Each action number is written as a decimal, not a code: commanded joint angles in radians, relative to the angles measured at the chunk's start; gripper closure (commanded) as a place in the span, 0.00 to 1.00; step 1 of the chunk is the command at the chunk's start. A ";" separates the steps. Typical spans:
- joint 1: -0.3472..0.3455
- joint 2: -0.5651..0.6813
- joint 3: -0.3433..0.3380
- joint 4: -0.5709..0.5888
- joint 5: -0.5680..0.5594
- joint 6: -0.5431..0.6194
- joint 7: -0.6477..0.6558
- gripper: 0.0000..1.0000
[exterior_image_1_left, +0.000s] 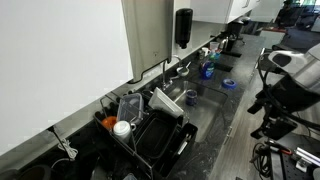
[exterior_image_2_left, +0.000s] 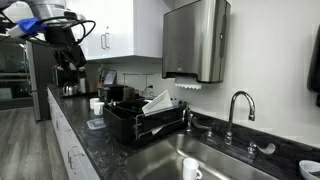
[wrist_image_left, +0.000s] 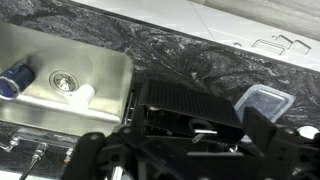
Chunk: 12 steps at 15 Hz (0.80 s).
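Seemingly early approach. In an exterior view, dish rack (exterior_image_1_left: 155, 130) loaded, untouched. In an exterior view, gripper (exterior_image_2_left: 68, 50) high, well apart from it. In the wrist view, jaws wide, empty; dish rack below, beside sink (wrist_image_left: 105, 62). Calls next, probably, for steady descent.

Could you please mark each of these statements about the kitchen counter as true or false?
1. The gripper is open and holds nothing. True.
2. A white cup is in the sink. True.
3. The dish rack stands inside the sink. False: it stands on the counter beside the sink.
4. The paper towel dispenser sits on the counter. False: it hangs on the wall, above the dish rack.
5. The gripper touches the faucet. False: it hangs in the air, well apart from the faucet.
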 joint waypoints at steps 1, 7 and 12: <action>-0.060 0.105 -0.077 0.014 -0.042 0.078 -0.086 0.00; -0.104 0.283 -0.215 0.079 -0.072 0.154 -0.295 0.00; -0.109 0.285 -0.222 0.080 -0.049 0.136 -0.289 0.00</action>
